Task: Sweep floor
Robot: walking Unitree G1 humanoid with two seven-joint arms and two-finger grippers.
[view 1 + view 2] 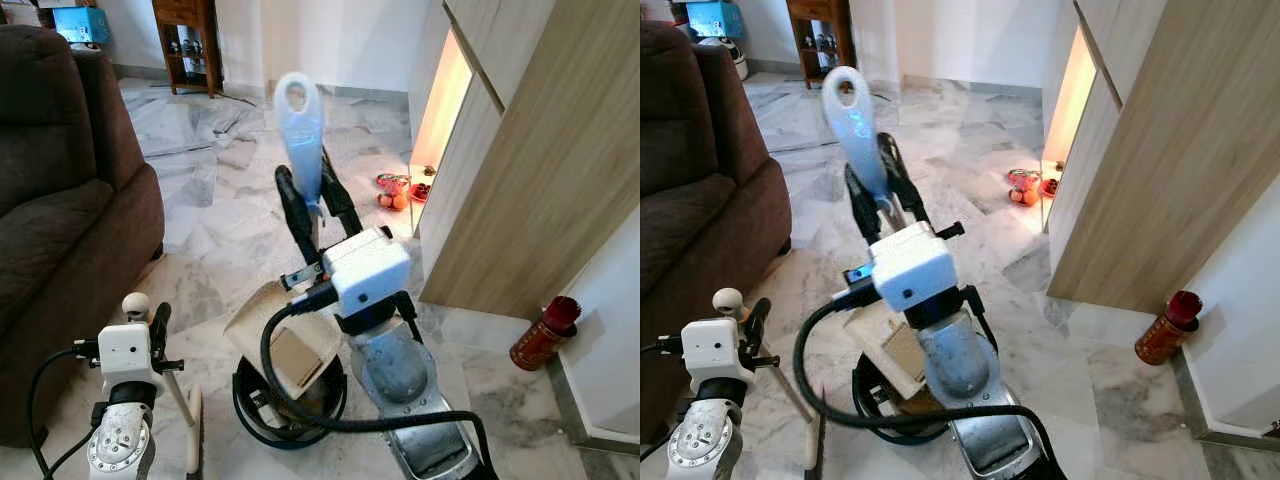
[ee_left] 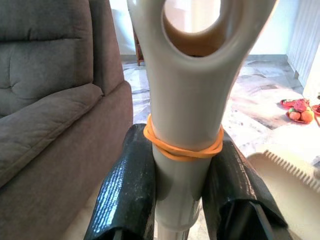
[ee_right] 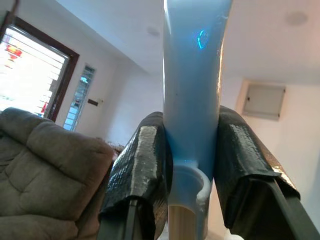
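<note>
Currently our right gripper [image 1: 312, 205] clamps the blue dustpan handle [image 1: 299, 130], left gripper [image 2: 180, 190] clamps the beige broom handle [image 2: 187, 100]. Risk: swinging the broom into the sofa [image 1: 60, 200] or fruit plate [image 1: 400, 190].

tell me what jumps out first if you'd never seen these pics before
The pale blue dustpan handle stands up mid-scene, clamped in the right pincer. Low on the robot's left, the left pincer grips a beige handle ringed by an orange rubber band, beside the brown sofa. The dustpan is held over a black bin below, and a red bottle stands by the wall.
</note>
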